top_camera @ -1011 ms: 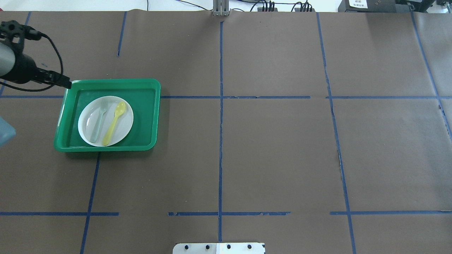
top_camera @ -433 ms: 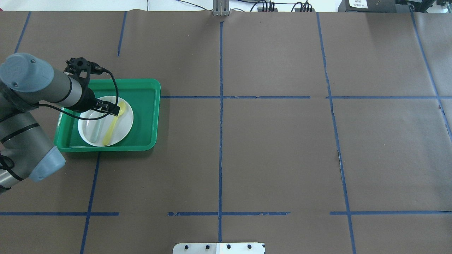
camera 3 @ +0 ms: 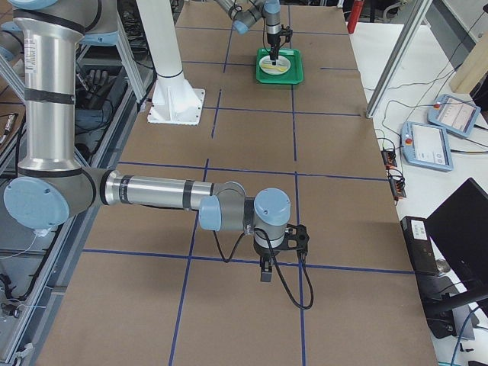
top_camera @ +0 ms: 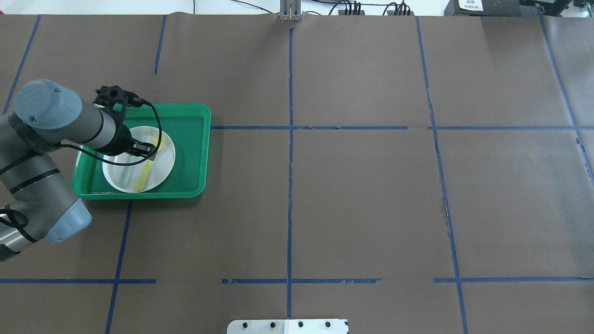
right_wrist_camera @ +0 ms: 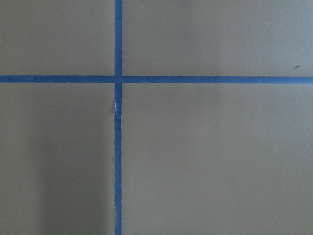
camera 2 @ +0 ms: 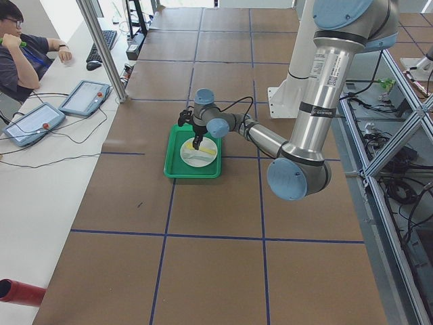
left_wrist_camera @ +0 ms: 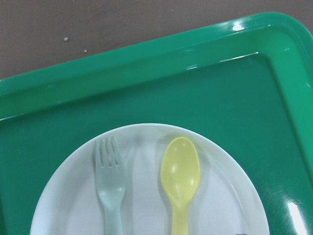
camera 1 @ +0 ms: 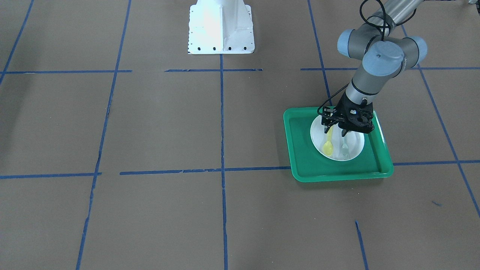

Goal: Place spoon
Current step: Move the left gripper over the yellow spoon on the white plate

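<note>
On the left of my desk [top_camera: 325,195], the tray [top_camera: 190,153] holds the plate [top_camera: 163,169]; on it the fork [left_wrist_camera: 110,183] lies left of the spoon [left_wrist_camera: 181,174], under my left claw [camera 1: 338,132].

Glossy plastic tray [left_wrist_camera: 146,63]; smooth plastic spoon [left_wrist_camera: 180,171]; matt paper cover [left_wrist_camera: 98,24].

My left gripper [camera 1: 338,132] hangs pointing down at the overhead view's 9 o'clock, fingers parted; my right gripper [camera 3: 264,272] points down, its opening unreadable.
</note>
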